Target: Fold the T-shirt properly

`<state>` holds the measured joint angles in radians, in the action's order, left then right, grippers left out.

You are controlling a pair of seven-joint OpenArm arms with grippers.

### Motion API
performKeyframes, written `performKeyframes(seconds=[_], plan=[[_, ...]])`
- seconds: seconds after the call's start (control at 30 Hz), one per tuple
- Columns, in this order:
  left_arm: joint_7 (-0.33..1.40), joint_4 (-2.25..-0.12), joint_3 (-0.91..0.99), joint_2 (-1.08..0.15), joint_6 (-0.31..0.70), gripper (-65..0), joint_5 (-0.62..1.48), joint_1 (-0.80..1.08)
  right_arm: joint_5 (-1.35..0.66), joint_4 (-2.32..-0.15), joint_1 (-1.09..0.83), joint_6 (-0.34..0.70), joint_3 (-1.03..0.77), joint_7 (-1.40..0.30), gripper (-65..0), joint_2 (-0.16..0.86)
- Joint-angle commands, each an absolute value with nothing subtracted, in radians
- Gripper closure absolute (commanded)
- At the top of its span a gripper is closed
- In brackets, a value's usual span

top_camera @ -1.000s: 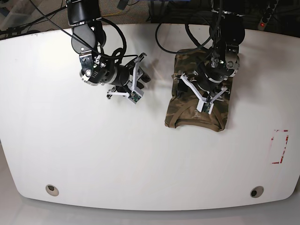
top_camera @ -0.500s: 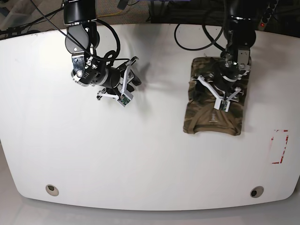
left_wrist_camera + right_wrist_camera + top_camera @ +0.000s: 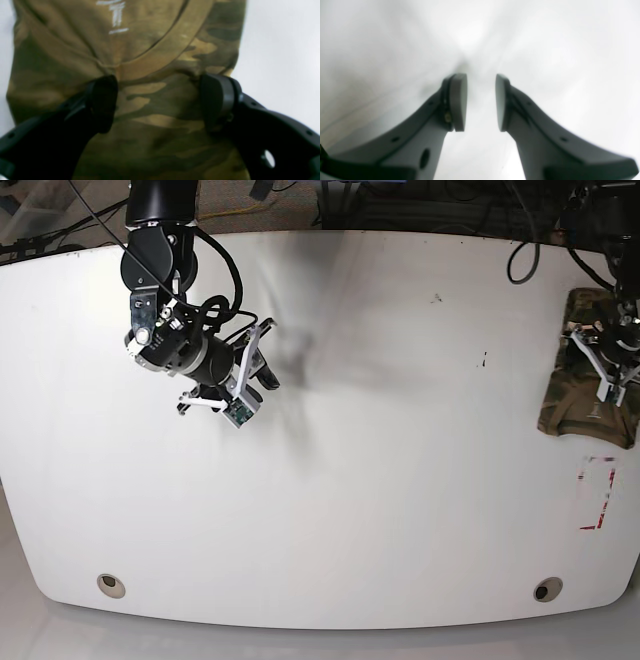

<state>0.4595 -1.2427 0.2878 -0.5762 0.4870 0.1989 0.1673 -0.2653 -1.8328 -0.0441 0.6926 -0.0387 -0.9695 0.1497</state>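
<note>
- The left gripper (image 3: 157, 100) presses down on the folded T-shirt (image 3: 150, 130) with its jaws spread wide. Both pads (image 3: 103, 100) bear on the camouflage cloth just below the olive collar (image 3: 160, 52), and nothing is pinched between them.
- In the base view that left gripper (image 3: 610, 365) and the T-shirt (image 3: 592, 405) sit far out at 3 o'clock on the desk (image 3: 380, 480), close to its right edge.
- My worry is that edge. Only friction ties the cloth to the pads, so a further push toward 3 o'clock could send the bundle partly off the desk, or the layers could shear and undo the fold.
- If the pads lift unevenly, I'd expect the collar layer to drag up and rumple.
- A red-marked rectangle (image 3: 597, 492) lies just beyond the shirt at about 5 o'clock from it. If that is where the shirt belongs, it is not yet on it, and a blind slide could overshoot.
- The right gripper (image 3: 481, 102) hangs over bare white desk with its jaws slightly apart and empty, well away at 9 o'clock, too far off to steady the cloth.
</note>
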Motion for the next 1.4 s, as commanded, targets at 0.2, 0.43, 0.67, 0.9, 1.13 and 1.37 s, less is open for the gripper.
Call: performKeyframes(seconds=[0.2, 0.43, 0.67, 0.9, 1.13, 1.37], plan=[[0.441, -1.194, 0.306, -0.734, 0.573, -47.8, 0.151, 0.156, -0.274, -1.853, -0.044, 0.698, -0.039, -0.941, -17.4, 0.156], [0.504, -1.395, 0.478, -0.734, 0.644, -47.8, 0.153, 0.208, -0.252, -1.847, -0.061, 0.698, -0.054, -0.829, -17.4, 0.173], [0.476, -1.586, 0.509, -0.585, 0.653, -47.8, 0.145, 0.154, -0.071, -1.842, -0.077, 0.698, -0.125, -0.576, -17.4, 0.176], [0.314, -1.604, 0.374, -0.369, 0.483, -47.9, 0.143, 0.094, 0.071, -1.715, -0.076, 0.685, -0.248, -0.291, -17.4, 0.174], [-0.064, -1.526, 0.154, -0.275, 0.245, -48.2, 0.142, 0.176, 0.082, -1.511, -0.099, 0.519, -0.335, 0.030, -17.8, 0.183], [-0.140, -1.633, 0.070, -0.271, 0.145, -47.6, 0.143, 0.414, 0.051, -1.474, -0.237, 0.473, -0.387, 0.163, -17.8, 0.185]])
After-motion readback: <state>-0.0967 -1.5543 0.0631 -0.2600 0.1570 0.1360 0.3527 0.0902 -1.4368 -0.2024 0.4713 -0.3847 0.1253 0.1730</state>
